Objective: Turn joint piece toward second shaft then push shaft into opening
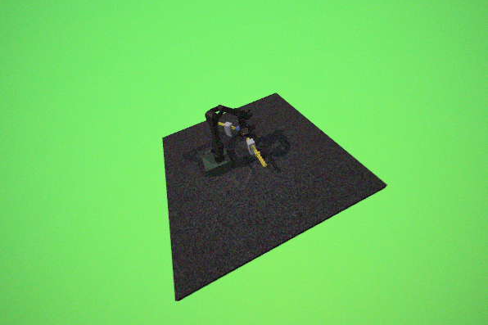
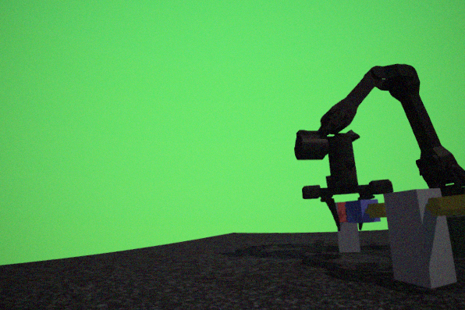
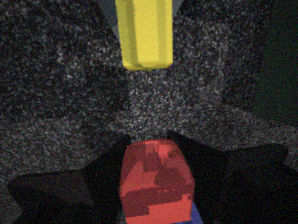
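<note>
The red joint piece sits on a blue part at the end of the first yellow shaft. My gripper points down with its fingers astride the joint piece, one close on each side, and is slightly open. The second yellow shaft ends a short gap away from the red piece, roughly in line with it in the wrist view. The inside of the opening is not visible. In the exterior view the second shaft is hidden.
A pale grey block bears the first shaft. Another pale block bears the second shaft. The arm's green base stands on the dark table, near the first shaft's block.
</note>
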Tool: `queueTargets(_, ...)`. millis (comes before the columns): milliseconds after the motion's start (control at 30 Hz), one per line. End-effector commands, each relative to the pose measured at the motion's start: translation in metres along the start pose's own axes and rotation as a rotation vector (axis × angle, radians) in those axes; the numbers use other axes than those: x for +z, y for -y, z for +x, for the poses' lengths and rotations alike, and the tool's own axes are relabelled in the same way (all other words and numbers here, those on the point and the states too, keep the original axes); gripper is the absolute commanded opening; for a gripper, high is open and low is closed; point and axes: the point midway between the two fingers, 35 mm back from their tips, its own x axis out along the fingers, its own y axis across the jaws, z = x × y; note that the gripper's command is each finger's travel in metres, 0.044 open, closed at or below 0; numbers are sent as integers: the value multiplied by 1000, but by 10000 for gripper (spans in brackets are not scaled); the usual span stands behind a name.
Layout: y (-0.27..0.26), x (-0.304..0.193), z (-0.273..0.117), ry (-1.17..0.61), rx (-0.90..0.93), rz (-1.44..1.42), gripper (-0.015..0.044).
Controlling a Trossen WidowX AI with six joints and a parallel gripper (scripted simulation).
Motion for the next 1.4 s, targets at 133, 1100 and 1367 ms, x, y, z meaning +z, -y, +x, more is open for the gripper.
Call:
queueTargets(133,0,0,0,1,0,-1,383)
queueTargets(1100,-1,-2,-33,83,-3,-53,440)
queueTargets(1367,-5,-4,-57,66,-12,-330,440)
